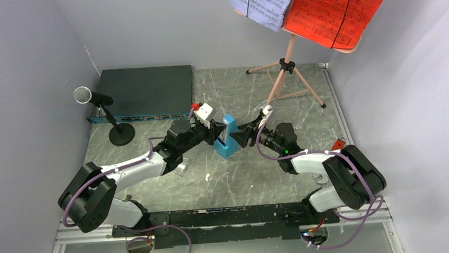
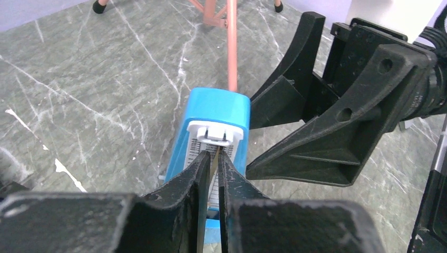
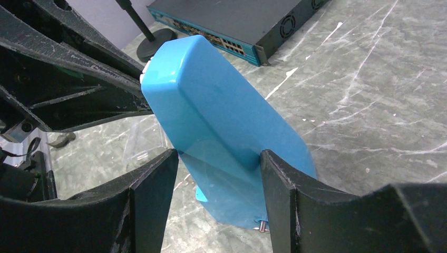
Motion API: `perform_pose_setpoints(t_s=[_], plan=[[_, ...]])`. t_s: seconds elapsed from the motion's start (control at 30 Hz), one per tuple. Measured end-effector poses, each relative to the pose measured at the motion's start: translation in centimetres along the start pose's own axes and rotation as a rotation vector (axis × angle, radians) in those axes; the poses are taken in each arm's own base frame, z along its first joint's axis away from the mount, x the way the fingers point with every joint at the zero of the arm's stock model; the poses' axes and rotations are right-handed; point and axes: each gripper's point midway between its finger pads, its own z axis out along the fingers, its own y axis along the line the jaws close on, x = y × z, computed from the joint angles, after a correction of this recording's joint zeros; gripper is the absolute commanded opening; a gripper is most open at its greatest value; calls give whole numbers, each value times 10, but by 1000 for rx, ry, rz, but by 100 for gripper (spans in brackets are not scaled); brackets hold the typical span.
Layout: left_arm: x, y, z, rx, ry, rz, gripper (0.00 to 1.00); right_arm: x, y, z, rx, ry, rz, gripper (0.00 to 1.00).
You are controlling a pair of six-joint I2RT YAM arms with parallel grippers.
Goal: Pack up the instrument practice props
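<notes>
Snugly, right claw (image 3: 219, 157) pinches metronome (image 1: 229, 140).

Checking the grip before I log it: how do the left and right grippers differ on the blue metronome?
The left gripper has its jaws nearly shut; the right gripper has them wide apart. The left is slightly open around a thin part on the metronome's front face; the right clamps its blue body from behind. Only the right holds the metronome.

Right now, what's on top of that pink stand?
Two sheets rest on the pink stand: a lavender sheet and a red sheet. They cover its board; only the lower rim shows.
</notes>
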Motion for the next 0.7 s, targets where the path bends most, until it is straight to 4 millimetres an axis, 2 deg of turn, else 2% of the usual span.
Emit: perform_pose_setpoints(t_s=[0.4, 0.57, 0.7], plan=[[3, 12, -1, -70, 12, -22, 31, 0, 0, 0, 1, 0, -1, 64], [2, 17, -5, -106, 15, -29, 42, 0, 0, 0, 1, 0, -1, 66], [-1, 24, -11, -153, 15, -45, 56, 0, -1, 0, 1, -1, -3, 68]])
